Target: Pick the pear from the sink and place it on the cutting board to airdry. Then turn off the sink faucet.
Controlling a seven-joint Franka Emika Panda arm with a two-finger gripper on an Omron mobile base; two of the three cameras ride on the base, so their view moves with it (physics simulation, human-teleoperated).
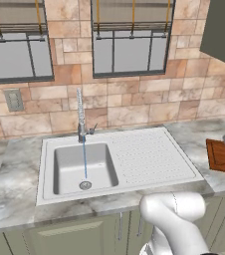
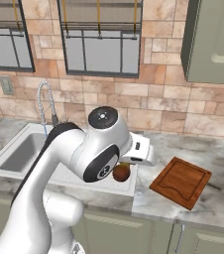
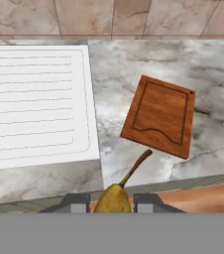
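The hand view has my gripper shut on the pear, golden-brown, its thin stem pointing up toward the cutting board. The board, reddish-brown with a darker rim, lies on the marble counter right of the sink's ribbed drainboard. From the right base the pear hangs under the hand above the drainboard's right edge, left of the cutting board. Over on the left, the sink has an empty basin, and a thin stream of water runs from the sink faucet to the drain.
A tiled wall with two windows backs the marble counter. A grey-green wall cabinet hangs above the board's side. Base cabinet doors run under the counter edge. A wall socket sits left of the faucet.
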